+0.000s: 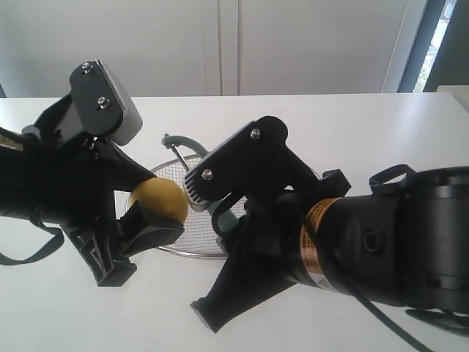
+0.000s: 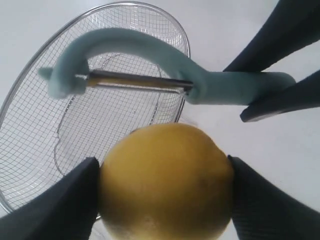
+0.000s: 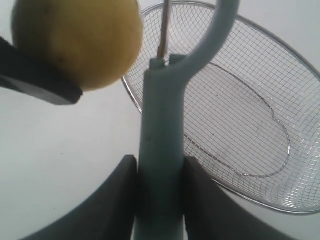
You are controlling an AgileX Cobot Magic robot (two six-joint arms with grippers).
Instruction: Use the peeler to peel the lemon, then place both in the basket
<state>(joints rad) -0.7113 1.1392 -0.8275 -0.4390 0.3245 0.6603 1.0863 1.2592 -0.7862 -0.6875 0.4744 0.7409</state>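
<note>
The lemon (image 1: pixel 160 199) is squeezed tight by the left gripper (image 1: pixel 150 209) and held up near the basket (image 1: pixel 192 255) rim. The peeler (image 2: pixel 225 87) has its blade near the lemon, not touching. Its handle is clamped by the right gripper (image 3: pixel 159 175). Peeling seems to be the step in hand; no cut skin is seen. Next, the blade should be pressed onto the skin and pulled.

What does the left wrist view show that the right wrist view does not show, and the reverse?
Only the left wrist view: the whole blade of the peeler and both left gripper fingers on the lemon. Only the right wrist view: the handle lengthwise, close up, between the right gripper's fingers. Both: lemon, peeler, basket, parts of each gripper.
</note>
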